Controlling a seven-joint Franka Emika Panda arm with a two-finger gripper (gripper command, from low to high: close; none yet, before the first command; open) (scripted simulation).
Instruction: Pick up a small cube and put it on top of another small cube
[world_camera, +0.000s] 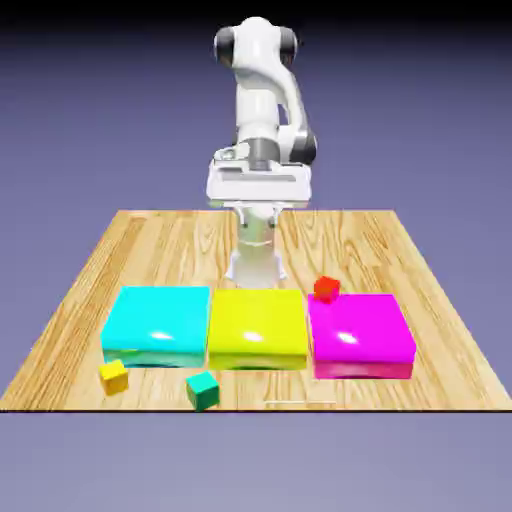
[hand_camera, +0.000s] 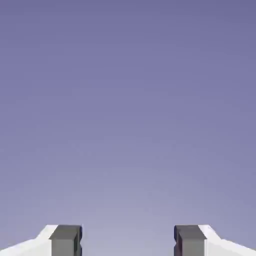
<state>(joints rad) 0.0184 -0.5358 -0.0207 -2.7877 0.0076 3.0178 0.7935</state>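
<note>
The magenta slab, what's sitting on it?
The small red cube sits on top of the magenta slab, at its far left corner in the exterior view. The cube's base shows in front of the slab's far edge, resting on the slab's top.

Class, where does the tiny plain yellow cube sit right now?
In the exterior view, the tiny plain yellow cube sits on the wooden table near its front edge at the view's left, just before the flat cyan slab and left of the tiny green cube.

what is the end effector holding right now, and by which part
Nothing. In the hand view the end effector is open with only backdrop between its fingertips. The yellow cube sits untouched on the table, the red cube on the magenta slab.
</note>
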